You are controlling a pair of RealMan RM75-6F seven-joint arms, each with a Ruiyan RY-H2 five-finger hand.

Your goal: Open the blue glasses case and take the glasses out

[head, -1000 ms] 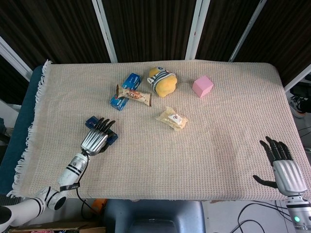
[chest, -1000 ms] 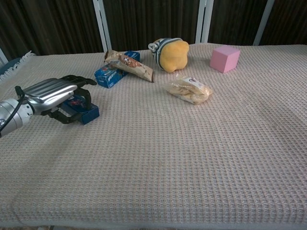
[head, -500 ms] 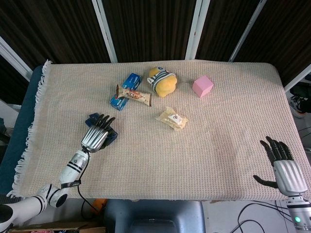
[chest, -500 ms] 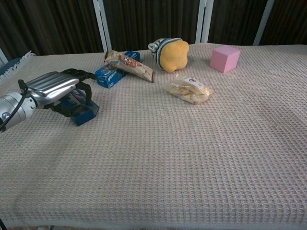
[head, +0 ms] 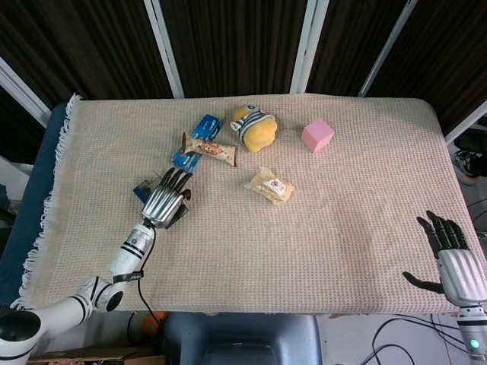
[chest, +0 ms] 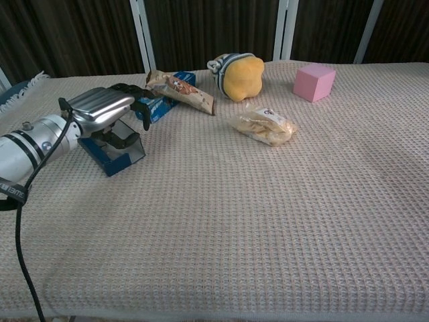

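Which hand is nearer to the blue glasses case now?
Left. The left hand is over the blue glasses case, fingers curled onto it. The right hand is far away at the table's opposite near corner.

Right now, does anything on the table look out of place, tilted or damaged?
Nothing looks spilled or damaged. The blue glasses case lies askew under the left hand, its lid seemingly partly lifted. The snack bar rests slanted across the blue box. The right hand hovers open at the table's near right edge.

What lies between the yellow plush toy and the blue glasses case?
In the head view, a snack bar lying across a blue box sits between the plush toy and the glasses case.
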